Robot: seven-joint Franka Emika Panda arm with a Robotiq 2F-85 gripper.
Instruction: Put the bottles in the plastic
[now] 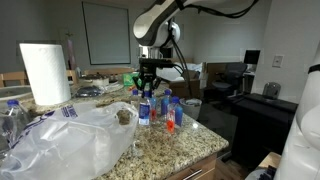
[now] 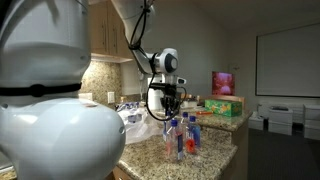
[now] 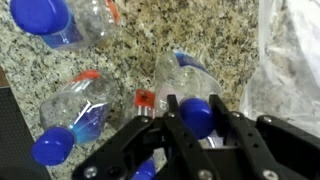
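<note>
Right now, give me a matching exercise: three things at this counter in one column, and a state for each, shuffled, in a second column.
1. paper towel roll
2. plastic bag
3. gripper

A. lying crumpled on the counter
B. closed around a blue bottle cap
C. standing upright

Pairs: 1-C, 2-A, 3-B.

Dim indoor light (soft wrist-view blur)

White arm (image 1: 158, 18), black end effector (image 3: 198, 120)
</note>
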